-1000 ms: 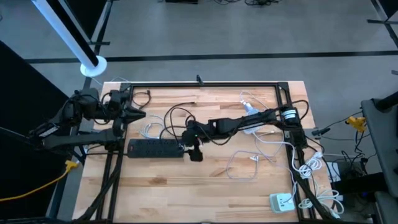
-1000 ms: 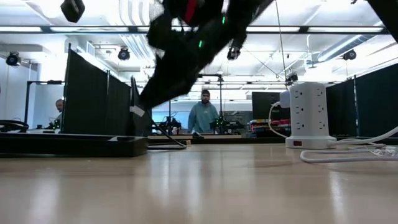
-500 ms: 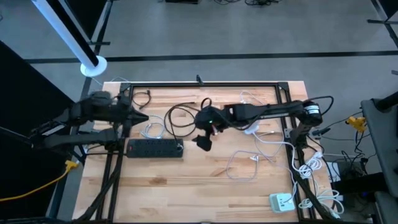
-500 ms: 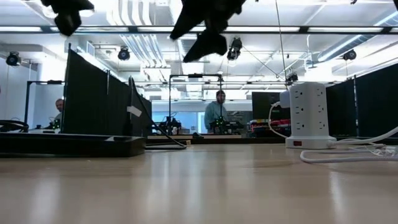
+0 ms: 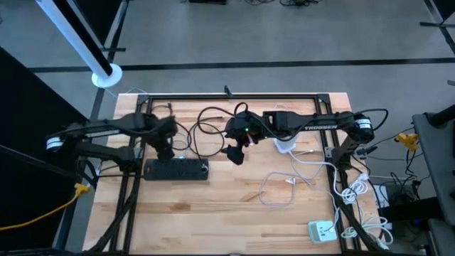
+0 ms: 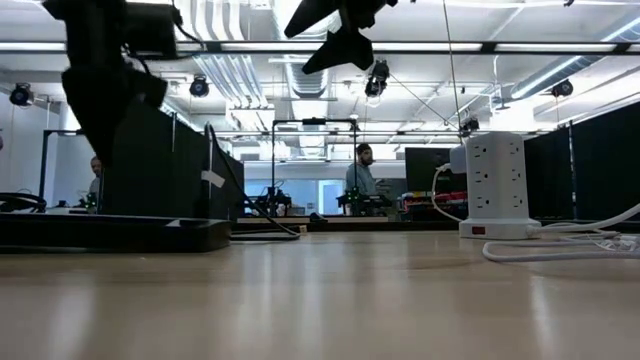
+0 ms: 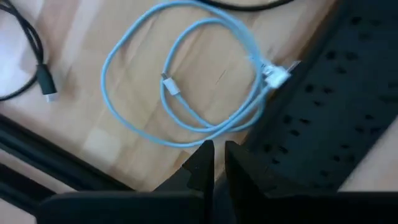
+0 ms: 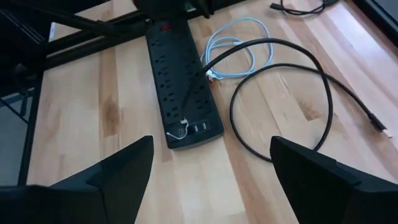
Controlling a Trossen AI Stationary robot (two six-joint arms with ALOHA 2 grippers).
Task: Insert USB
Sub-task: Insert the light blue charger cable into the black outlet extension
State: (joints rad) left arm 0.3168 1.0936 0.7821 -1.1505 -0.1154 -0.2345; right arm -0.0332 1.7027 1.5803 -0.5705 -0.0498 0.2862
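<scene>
A black power strip [image 5: 178,169] lies flat on the wooden table, left of middle. A black USB cable [image 8: 280,99] loops over the table, and its plug [image 8: 182,129] sticks into a port at the strip's end. A light blue cable coil [image 7: 186,81] lies beside the strip. My right gripper [image 8: 211,142] hangs open above the table, up and to the right of the strip's plug end, with nothing between its fingers. My left gripper [image 7: 216,163] is shut and hovers over the strip's edge near the blue coil, holding nothing.
A white tower socket [image 6: 497,185] stands at the back right, with white cables [image 5: 284,188] trailing toward the near right and a white adapter [image 5: 321,230] near the front edge. Black frame rails [image 5: 234,96] border the table. A person [image 6: 362,180] stands in the room behind.
My right gripper has risen from the strip's plug end and drawn back toward the table's far right; the black cable stays plugged in. My left arm has swung from the far left corner toward the right and now sits over the strip.
</scene>
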